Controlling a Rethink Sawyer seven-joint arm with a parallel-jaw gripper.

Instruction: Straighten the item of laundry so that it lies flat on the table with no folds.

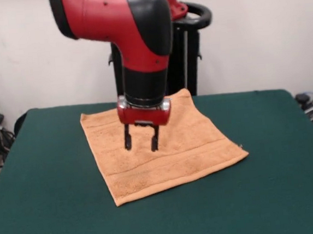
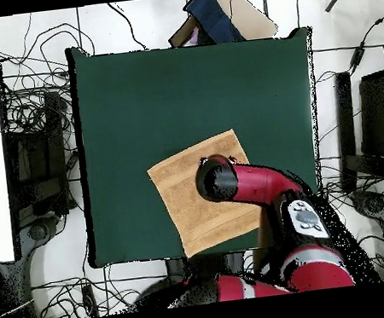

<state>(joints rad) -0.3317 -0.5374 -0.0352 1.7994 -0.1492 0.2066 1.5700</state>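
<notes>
Risk of bunching the towel [image 1: 165,154] into new folds if lowered and dragged, since already seemed flat on the green counter [image 1: 47,187] near the robot's side. Hovered upright over the towel's middle, end effector [image 1: 141,145] open and empty, fingers pointed straight down.

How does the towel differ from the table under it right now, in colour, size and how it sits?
The towel is light orange-tan; the table is dark green. The towel is far smaller and covers only part of the table, on the robot's side. The towel lies turned at a slight angle, its edges running roughly along the table's straight edges. Both look flat, with no folds visible beside the gripper.
</notes>
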